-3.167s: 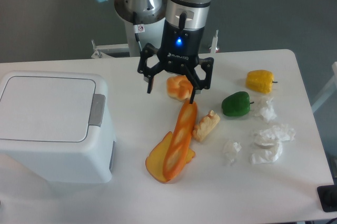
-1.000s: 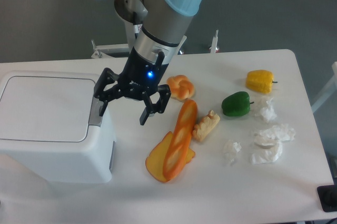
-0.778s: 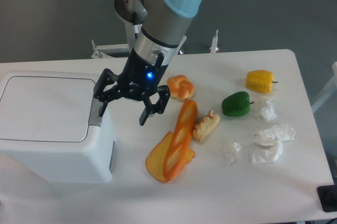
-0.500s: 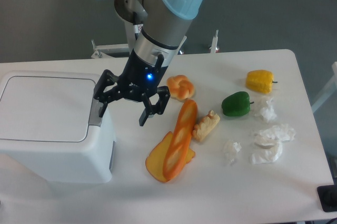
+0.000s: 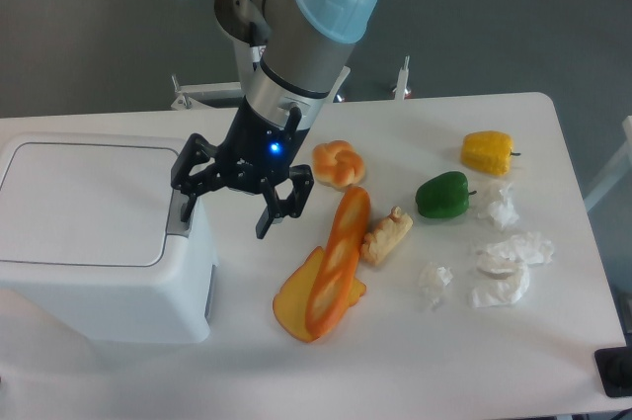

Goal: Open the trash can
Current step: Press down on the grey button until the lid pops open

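The trash can (image 5: 94, 237) is a large white boxy bin at the left of the table, its flat lid (image 5: 84, 201) down. A grey push-button (image 5: 180, 214) sits on the lid's right edge. My gripper (image 5: 225, 214) hangs open beside the can's right side, tilted. One fingertip is right over the grey button; I cannot tell whether it touches. The other finger (image 5: 269, 220) points down over the table to the right of the can. Nothing is between the fingers.
Right of the gripper lie a bread roll (image 5: 337, 163), a baguette (image 5: 337, 260) on a yellow slice (image 5: 292, 307), and a small pale piece (image 5: 387, 235). Further right are a green pepper (image 5: 441, 195), a yellow pepper (image 5: 488, 152) and several crumpled tissues (image 5: 509, 254).
The gripper has swung from above the bread roll leftward to the trash can's button, and in the last second crept slightly further left. The lid stays down.
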